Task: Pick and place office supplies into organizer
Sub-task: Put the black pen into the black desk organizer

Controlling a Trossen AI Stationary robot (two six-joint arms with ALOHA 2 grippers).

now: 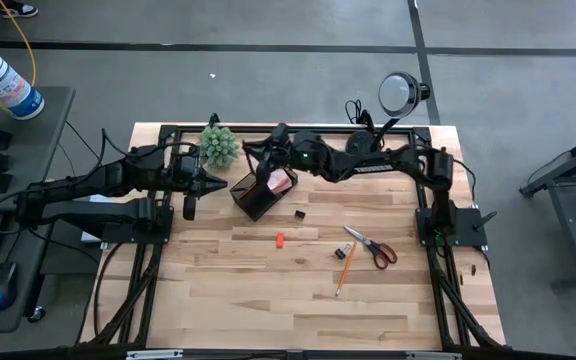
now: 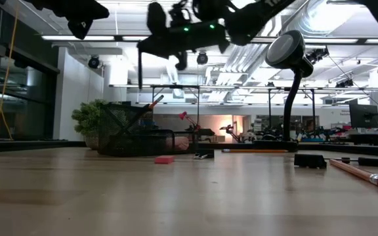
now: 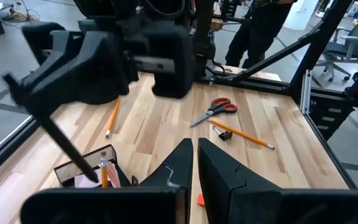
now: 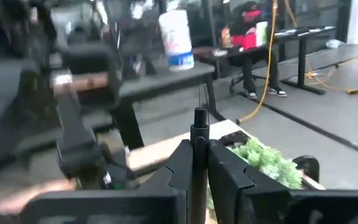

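1. Two arms. The right gripper [image 1: 265, 160] hangs above the organizer [image 1: 258, 192] at the table's [image 1: 268, 300] far edge, its fingers clamped on one black pen [image 4: 199, 134] standing upright between them.
2. The left gripper [image 1: 190, 208] waits just left of the organizer, fingers closed and holding nothing.
3. One organizer, holding a pink pad [image 1: 281, 182] and at least one pencil [image 3: 103, 172].
4. Loose on the table:
   - one pair of scissors [image 1: 372, 246];
   - two pencils [image 1: 344, 270];
   - one red block [image 1: 280, 239];
   - two small black pieces [image 1: 299, 213], the second [image 1: 339, 252] near the scissors.
5. One plant [image 1: 219, 146], one lamp [image 1: 400, 92].
6. No writing can be read anywhere.
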